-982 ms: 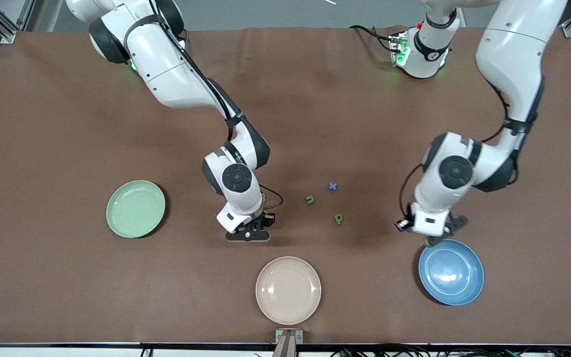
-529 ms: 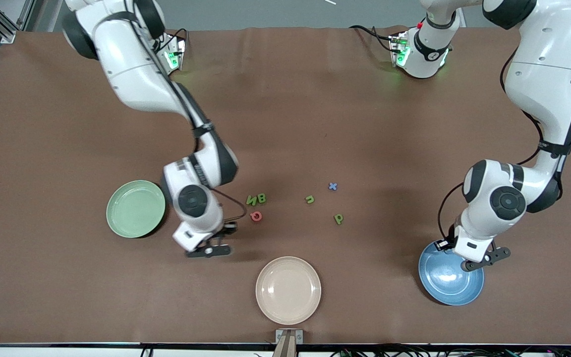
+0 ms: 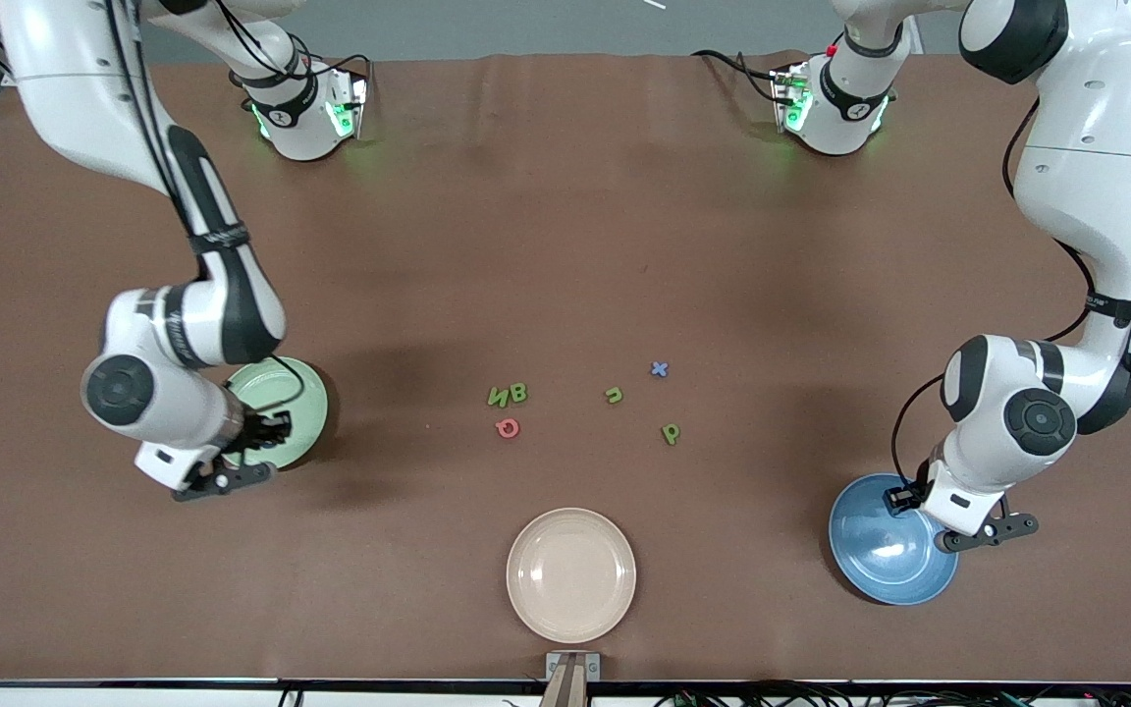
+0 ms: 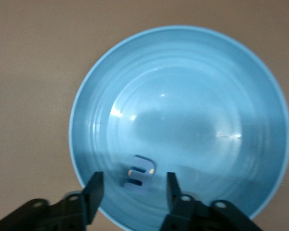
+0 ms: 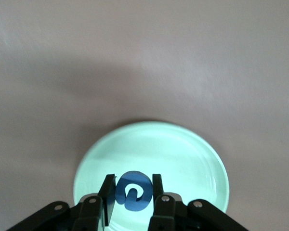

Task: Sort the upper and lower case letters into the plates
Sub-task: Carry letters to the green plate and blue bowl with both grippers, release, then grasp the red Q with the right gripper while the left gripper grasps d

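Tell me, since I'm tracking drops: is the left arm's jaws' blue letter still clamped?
No: the pale blue letter lies free in the blue plate, untouched between open jaws.

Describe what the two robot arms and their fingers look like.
Both arms are glossy white with black joint bands and round black caps. Thin black cables run along them, and the bases glow green. The left gripper and right gripper have flat black fingers on black bolted brackets.
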`<control>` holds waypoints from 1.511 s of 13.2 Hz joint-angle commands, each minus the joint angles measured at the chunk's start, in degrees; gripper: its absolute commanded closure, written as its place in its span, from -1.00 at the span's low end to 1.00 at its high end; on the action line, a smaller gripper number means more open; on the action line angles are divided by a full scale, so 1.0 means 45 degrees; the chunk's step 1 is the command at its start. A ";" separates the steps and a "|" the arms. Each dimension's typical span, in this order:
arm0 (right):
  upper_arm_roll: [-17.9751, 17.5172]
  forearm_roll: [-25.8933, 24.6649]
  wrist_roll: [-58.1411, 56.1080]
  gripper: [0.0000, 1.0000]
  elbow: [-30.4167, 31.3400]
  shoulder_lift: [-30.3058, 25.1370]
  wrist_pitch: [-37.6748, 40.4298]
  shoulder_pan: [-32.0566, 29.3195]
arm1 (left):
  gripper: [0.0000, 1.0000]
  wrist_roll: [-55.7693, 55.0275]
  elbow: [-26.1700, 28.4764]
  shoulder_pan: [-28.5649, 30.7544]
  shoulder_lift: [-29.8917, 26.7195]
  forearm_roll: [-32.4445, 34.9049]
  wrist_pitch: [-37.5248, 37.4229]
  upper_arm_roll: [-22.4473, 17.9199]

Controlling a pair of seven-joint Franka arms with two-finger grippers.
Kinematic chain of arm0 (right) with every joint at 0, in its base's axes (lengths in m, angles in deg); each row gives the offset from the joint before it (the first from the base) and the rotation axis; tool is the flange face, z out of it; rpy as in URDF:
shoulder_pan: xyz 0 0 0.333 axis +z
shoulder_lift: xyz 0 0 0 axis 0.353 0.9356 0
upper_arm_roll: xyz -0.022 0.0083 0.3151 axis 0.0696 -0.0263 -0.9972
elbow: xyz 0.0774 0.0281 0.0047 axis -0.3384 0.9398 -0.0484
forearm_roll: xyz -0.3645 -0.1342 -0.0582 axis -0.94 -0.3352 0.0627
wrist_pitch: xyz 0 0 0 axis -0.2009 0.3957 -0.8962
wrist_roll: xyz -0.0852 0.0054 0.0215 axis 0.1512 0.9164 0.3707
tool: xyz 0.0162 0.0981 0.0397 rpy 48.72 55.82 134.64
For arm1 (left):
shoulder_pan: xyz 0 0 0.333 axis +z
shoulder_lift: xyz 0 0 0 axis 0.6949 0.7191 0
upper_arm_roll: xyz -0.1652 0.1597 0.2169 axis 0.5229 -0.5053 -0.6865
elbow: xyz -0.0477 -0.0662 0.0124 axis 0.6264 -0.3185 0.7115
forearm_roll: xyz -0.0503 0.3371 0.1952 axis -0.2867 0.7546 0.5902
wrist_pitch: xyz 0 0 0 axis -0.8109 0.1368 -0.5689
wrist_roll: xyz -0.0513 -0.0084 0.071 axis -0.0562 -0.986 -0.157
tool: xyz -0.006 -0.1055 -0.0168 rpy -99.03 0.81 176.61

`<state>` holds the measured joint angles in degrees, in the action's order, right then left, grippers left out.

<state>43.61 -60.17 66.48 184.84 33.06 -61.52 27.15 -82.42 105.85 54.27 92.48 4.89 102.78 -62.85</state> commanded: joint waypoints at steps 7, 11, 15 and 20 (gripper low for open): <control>-0.0328 0.0710 -0.1091 0.05 0.5254 -0.1379 -0.4514 -0.0717 | -0.92 -0.5349 -0.0070 -0.2353 -0.0459 0.0134 -0.1719 0.1123; -0.0522 0.0865 -0.0722 -1.00 0.3834 -0.1379 -0.2918 -0.0523 | -0.42 -0.7523 -0.0168 -0.4073 0.0028 0.0095 -0.1699 0.1104; -0.0543 0.1257 0.3878 -1.00 0.1412 -0.0601 -0.1798 0.1718 | -0.40 -0.8793 -0.0187 -0.5011 0.0380 0.0076 -0.1602 0.1104; -0.0523 0.1102 0.8960 -1.00 -0.1654 0.1937 -0.1837 0.4474 | -0.25 -0.9518 -0.0441 -0.5580 0.1005 0.0076 -0.1582 0.1104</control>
<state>40.59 -55.34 100.75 184.03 36.08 -70.12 44.39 -124.42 105.35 29.59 95.75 4.89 95.67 -57.59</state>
